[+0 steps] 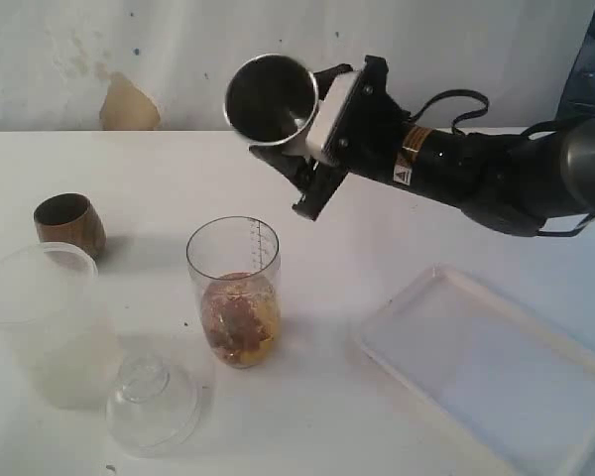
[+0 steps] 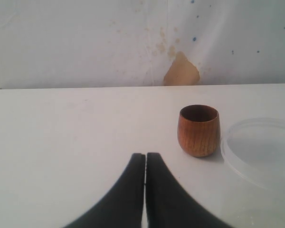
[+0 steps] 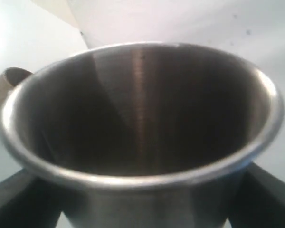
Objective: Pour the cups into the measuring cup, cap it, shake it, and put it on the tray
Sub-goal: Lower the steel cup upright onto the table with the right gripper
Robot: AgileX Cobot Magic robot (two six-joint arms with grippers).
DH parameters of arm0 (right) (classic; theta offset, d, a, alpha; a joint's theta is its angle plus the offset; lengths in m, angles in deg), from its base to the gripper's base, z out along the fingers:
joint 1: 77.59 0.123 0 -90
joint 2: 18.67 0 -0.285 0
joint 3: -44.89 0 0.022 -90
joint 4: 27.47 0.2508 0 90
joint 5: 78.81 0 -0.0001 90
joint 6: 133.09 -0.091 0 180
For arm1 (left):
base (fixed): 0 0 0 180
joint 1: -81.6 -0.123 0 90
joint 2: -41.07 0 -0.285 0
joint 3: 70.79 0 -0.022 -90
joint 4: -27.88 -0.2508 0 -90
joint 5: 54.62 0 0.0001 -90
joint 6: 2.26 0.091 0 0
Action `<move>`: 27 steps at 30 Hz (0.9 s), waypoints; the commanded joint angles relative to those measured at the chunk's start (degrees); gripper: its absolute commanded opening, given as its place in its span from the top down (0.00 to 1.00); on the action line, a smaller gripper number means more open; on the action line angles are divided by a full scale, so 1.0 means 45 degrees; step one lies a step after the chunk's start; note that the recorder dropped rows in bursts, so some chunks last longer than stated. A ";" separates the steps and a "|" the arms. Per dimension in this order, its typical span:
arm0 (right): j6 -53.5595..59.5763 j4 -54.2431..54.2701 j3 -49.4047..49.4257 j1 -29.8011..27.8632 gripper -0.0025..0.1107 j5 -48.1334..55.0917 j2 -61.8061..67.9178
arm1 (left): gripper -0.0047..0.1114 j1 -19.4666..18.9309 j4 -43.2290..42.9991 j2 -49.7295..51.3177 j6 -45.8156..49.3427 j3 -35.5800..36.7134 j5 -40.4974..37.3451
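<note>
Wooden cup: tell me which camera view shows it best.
The left wrist view: the wooden cup stands whole, upright and close, its grain plain. The exterior view shows it smaller, by the frosted cup. In the right wrist view the steel cup blocks nearly everything.

The shiny steel cup in the right tool fills its wrist view, hiding most of the worktop beyond; its base is cropped.

The right arm is stretching in from the right, lifted high — the right gripper is gripping a steel cup, tipped sideways. The left gripper is hovering low — fingers pressed together, empty.
</note>
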 commanded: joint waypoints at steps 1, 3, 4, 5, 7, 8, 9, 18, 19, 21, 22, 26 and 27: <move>-0.2124 0.3867 -0.0146 -0.0031 0.98 0.1698 0.0081 | 0.95 0.0000 0.0098 -0.0058 -0.0037 0.0066 0.0183; -0.2478 0.5396 -0.0146 -0.0031 0.98 0.1915 0.0332 | 0.95 0.0000 0.0098 -0.0058 -0.0037 0.0066 0.0183; -0.2720 0.5757 -0.0146 -0.0031 0.98 0.1899 0.0504 | 0.95 0.0000 0.0098 -0.0058 -0.0037 0.0066 0.0183; -0.2863 0.5817 -0.0146 -0.0031 0.98 0.1792 0.0708 | 0.95 0.0000 0.0098 -0.0058 -0.0037 0.0066 0.0183; -0.3020 0.5695 -0.0146 -0.0031 0.98 0.1422 0.1115 | 0.95 0.0000 0.0098 -0.0058 -0.0037 0.0066 0.0183; -0.3020 0.5603 -0.0146 -0.0031 0.98 0.1262 0.1264 | 0.95 0.0000 0.0098 -0.0058 -0.0037 0.0066 0.0183; -0.3020 0.5435 -0.0146 -0.0031 0.98 0.1068 0.1432 | 0.95 0.0000 0.0098 -0.0058 -0.0037 0.0066 0.0183; -0.0301 0.3983 -0.0146 -0.0031 0.98 -0.0515 0.1598 | 0.95 0.0000 0.0098 -0.0058 -0.0037 0.0066 0.0183; -0.0627 0.3897 -0.0146 -0.0031 0.98 -0.0840 0.1531 | 0.95 0.0000 0.0098 -0.0058 -0.0037 0.0066 0.0183; -0.1498 0.3897 -0.0146 -0.0006 0.98 -0.1070 0.1412 | 0.95 0.0000 0.0098 -0.0058 -0.0037 0.0066 0.0183; -0.2114 0.4063 -0.0146 -0.0006 0.98 -0.1077 0.1386 | 0.95 0.0000 0.0098 -0.0058 -0.0037 0.0066 0.0183; -0.4371 0.5898 -0.0146 -0.0006 0.98 0.0285 0.1386 | 0.95 0.0000 0.0098 -0.0058 -0.0037 0.0066 0.0183; -0.4431 0.6358 -0.0146 -0.0006 0.98 0.0788 0.1386 | 0.95 0.0000 0.0098 -0.0058 -0.0037 0.0066 0.0183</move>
